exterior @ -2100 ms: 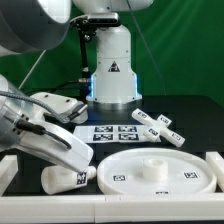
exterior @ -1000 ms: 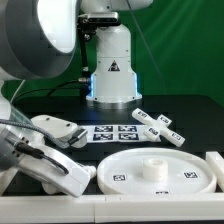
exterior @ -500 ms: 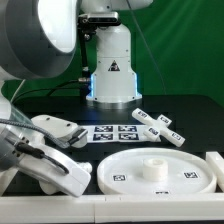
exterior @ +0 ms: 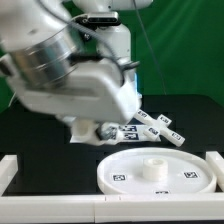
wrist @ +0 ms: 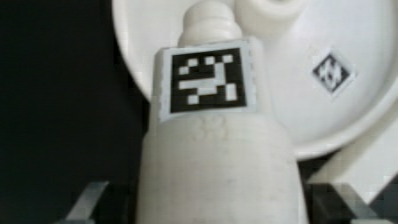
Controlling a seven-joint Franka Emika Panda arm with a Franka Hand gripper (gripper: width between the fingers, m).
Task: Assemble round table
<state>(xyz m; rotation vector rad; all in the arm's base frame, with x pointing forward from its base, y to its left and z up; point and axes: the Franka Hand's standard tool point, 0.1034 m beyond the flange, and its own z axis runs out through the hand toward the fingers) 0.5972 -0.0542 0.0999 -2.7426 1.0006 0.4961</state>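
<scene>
My gripper is shut on the thick white cylindrical leg, whose square tag faces the wrist camera. The leg points out over the rim of the large round disc. In the exterior view the gripper body hangs above the table's middle, left of and behind the disc, which lies flat near the front with its centre hub up. The leg's end shows just under the hand. The small flat tagged base piece lies behind the disc, to the exterior view's right.
The marker board lies mostly hidden behind the hand. White border rails run along the front and at the exterior view's left and right. The robot's white base stands at the back.
The arm has swung up from the exterior view's lower left to the middle. The leg that lay on the table at the front left is now off it, in the gripper.
</scene>
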